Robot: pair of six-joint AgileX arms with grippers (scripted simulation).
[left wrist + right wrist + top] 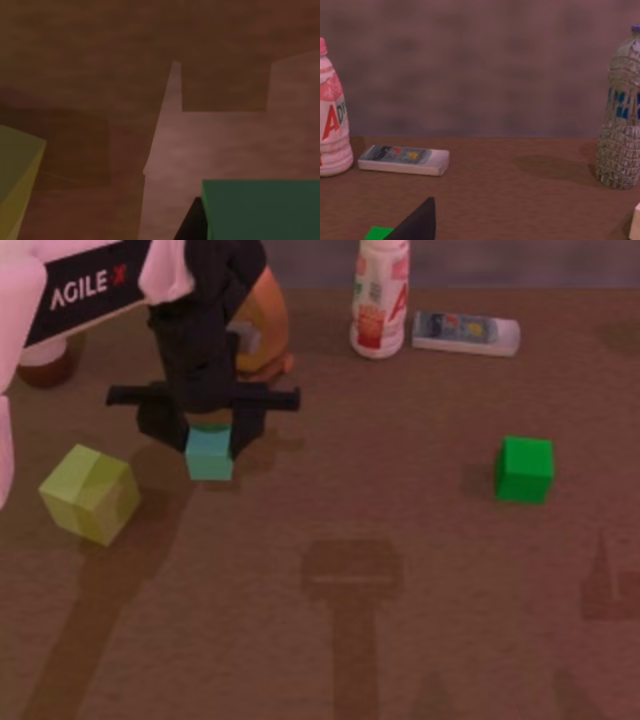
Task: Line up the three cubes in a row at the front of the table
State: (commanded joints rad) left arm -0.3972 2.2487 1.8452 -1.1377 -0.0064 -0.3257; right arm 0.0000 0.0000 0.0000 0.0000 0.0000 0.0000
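Left gripper [211, 436] grips the small matte teal cube [210, 455].

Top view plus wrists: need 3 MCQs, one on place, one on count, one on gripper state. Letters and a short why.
1. Where is the bright green cube?
A. on the table's right side, alone
B. beside the yellow-green cube
C. under the left gripper

2. How many cubes are on the table?
A. two
B. three
C. four

3. What is the left gripper doing?
A. parked away from the cubes
B. holding the white bottle
C. fingers either side of the teal cube

Answers: 1 A, it stands apart at the right, nothing near it. 2 B, the yellow-green cube, the teal cube and the bright green one. 3 C, the dark fingers flank the teal cube's top edge. Only a dark finger of the right gripper shows.
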